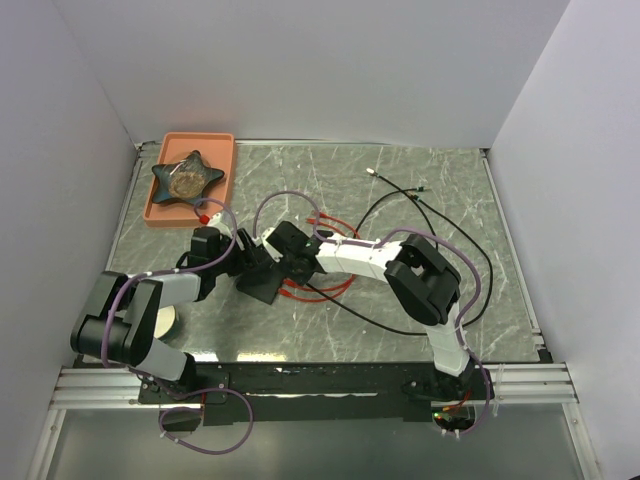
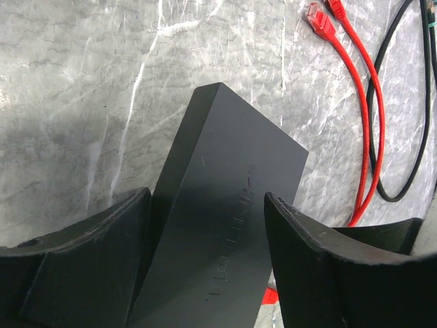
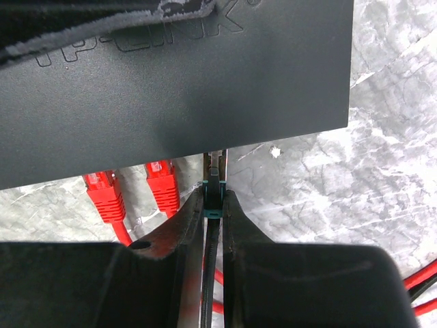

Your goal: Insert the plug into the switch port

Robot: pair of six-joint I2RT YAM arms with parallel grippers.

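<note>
Risk: switch [image 2: 232,171], straddled by wide-set left tool [image 2: 208,198] (clamp unconfirmed), may skid when right tool [image 3: 213,198], pinched tight on plug [image 3: 215,179] at its edge, pushes, so plug mis-seats.

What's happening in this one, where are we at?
The left gripper straddles the flat matte-black rectangular switch box, tilted between its fingers; a firm grip is unclear. The right gripper pinches the small plug of the black cable, its tip right at the switch's edge. Whether it is seated cannot be told.
</note>
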